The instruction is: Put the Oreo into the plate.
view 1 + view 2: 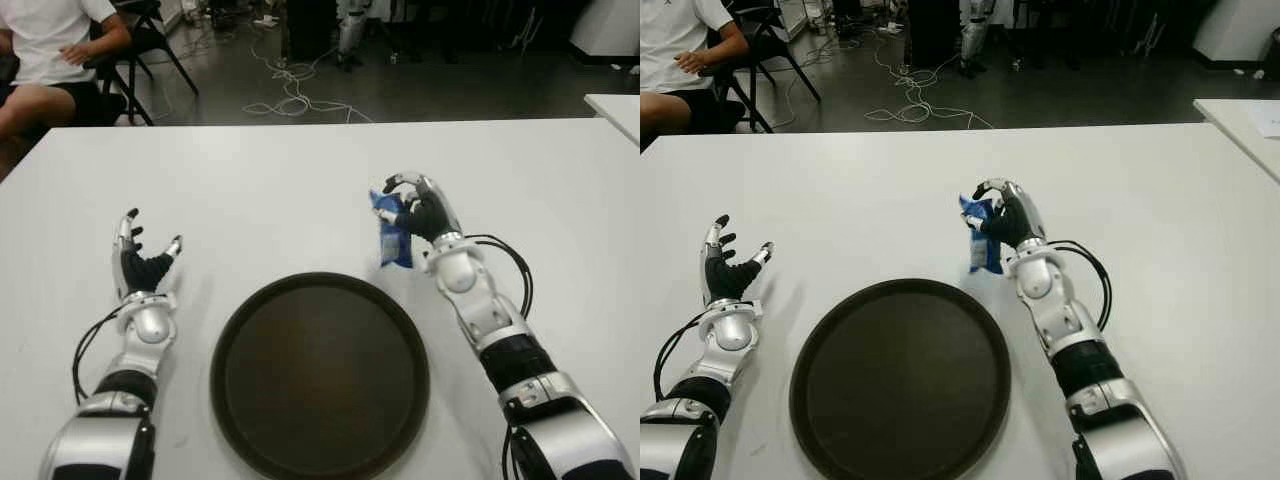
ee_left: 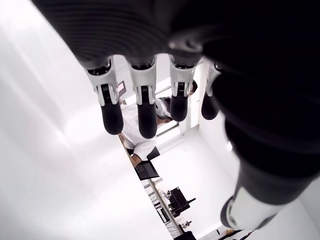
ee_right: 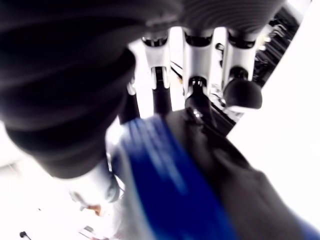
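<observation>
Just beyond the plate point(image 1: 320, 375), our right hand point(image 1: 425, 212) gripped the Oreo pack point(image 1: 392, 235) upright for carrying (left hand point(image 1: 140, 265) open, empty).

Oreo pack point(image 1: 394, 236) blue; plate point(image 1: 320, 375) dark brown; table point(image 1: 250, 190) white.

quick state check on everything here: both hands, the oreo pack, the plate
Right hand: shut on the Oreo pack, beyond the plate's right rim.
Oreo pack: gripped, hanging over the table, not yet in the plate.
Plate: flat on the table, nothing in it.
Left hand: open, holding nothing, left of the plate.
</observation>
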